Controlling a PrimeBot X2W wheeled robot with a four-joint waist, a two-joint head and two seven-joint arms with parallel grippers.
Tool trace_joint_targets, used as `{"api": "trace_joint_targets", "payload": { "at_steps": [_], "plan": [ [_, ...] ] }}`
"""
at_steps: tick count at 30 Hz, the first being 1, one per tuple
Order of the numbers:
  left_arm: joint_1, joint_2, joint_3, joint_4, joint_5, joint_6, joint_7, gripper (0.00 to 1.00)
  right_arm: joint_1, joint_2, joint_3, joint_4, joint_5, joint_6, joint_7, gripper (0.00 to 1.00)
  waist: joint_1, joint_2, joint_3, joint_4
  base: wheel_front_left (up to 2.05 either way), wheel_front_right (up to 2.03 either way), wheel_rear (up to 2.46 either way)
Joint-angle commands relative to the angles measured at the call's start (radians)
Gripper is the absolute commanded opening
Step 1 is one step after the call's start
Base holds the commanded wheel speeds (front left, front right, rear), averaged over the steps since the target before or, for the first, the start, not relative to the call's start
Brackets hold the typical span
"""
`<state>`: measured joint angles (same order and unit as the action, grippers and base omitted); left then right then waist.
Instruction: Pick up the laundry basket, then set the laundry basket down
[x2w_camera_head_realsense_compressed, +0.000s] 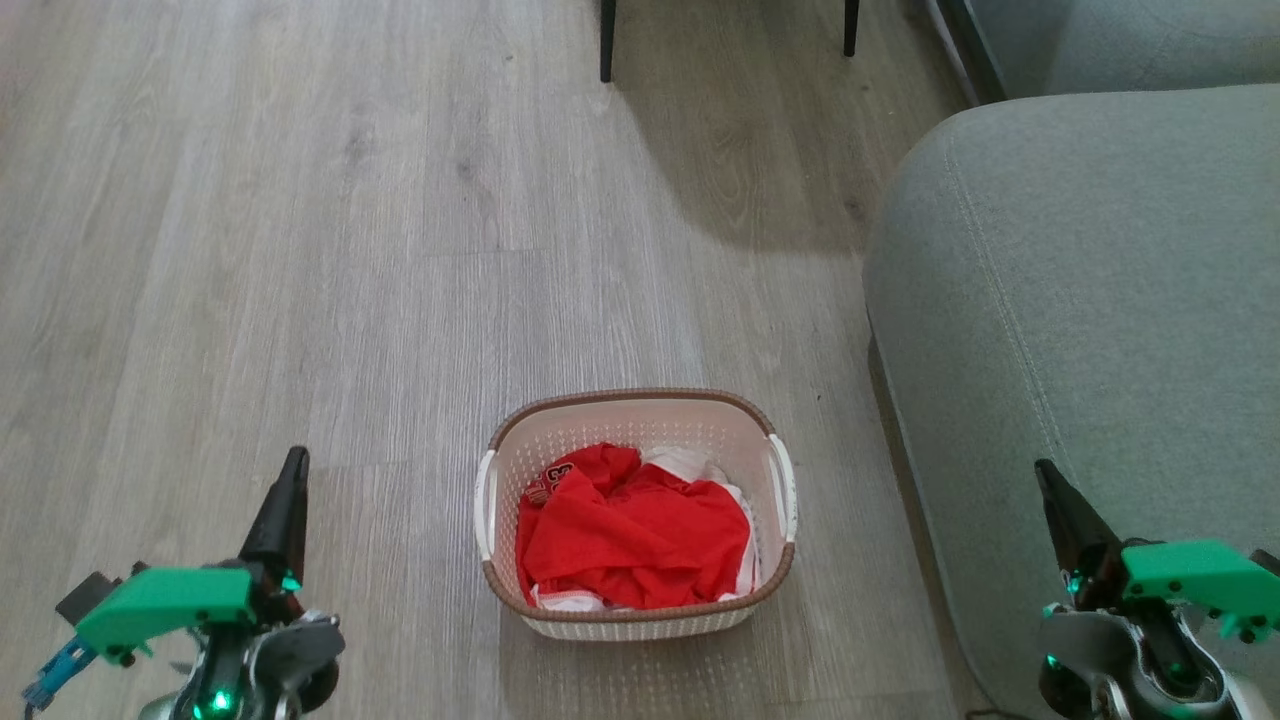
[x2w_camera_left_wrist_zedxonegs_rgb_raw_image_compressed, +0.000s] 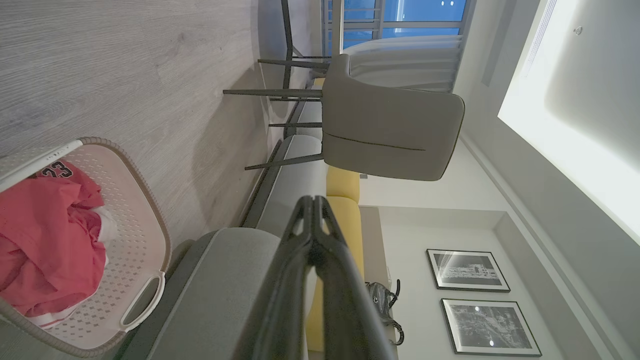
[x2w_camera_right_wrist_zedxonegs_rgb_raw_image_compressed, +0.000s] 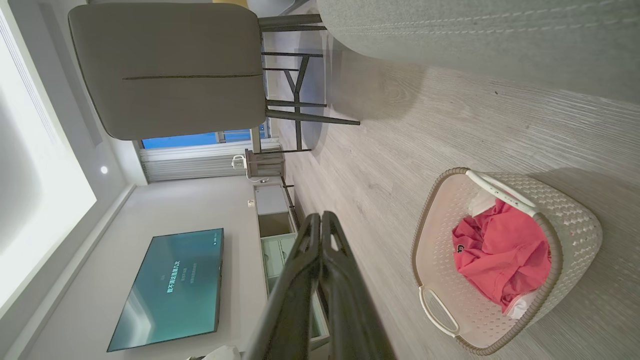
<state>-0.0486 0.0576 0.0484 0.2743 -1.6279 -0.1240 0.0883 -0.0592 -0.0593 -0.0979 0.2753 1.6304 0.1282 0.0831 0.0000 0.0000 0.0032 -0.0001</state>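
Observation:
The laundry basket (x2w_camera_head_realsense_compressed: 637, 425) stands on the wood floor in the lower middle of the head view, cream-white and perforated with a brown rim and white side handles. Red and white clothes (x2w_camera_head_realsense_compressed: 630, 530) lie inside it. It also shows at the left edge of the left wrist view, laundry basket (x2w_camera_left_wrist_zedxonegs_rgb_raw_image_compressed: 145, 235), and at the lower right of the right wrist view, laundry basket (x2w_camera_right_wrist_zedxonegs_rgb_raw_image_compressed: 565, 220). My left gripper (x2w_camera_head_realsense_compressed: 292, 468) is at the lower left, shut and empty, well left of the basket. My right gripper (x2w_camera_head_realsense_compressed: 1043, 472) is at the lower right, shut and empty, over the sofa's edge.
A grey sofa (x2w_camera_head_realsense_compressed: 1090, 320) fills the right side, close to the basket's right handle. A grey chair (x2w_camera_left_wrist_zedxonegs_rgb_raw_image_compressed: 390, 130) on dark legs (x2w_camera_head_realsense_compressed: 606, 40) stands further ahead. Bare wood floor (x2w_camera_head_realsense_compressed: 300, 250) spreads to the left and ahead. A television (x2w_camera_right_wrist_zedxonegs_rgb_raw_image_compressed: 175, 285) hangs on the wall.

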Motion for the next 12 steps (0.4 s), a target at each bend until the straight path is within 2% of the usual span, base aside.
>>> {"api": "trace_joint_targets", "payload": {
  "at_steps": [1,12],
  "plan": [
    [-0.057,0.010,0.042,-0.030,0.000,-0.007,0.006,0.00,-0.046,-0.013,0.015,-0.032,0.004,0.003,0.005,0.00,0.0000,0.0000,0.000,0.000,0.00,0.00,0.00],
    [-0.058,0.008,0.045,-0.030,0.002,-0.007,0.008,0.00,-0.046,-0.011,0.011,-0.032,0.001,0.003,0.008,0.00,0.0000,0.0000,0.000,0.000,0.00,0.00,0.00]
  ]
}}
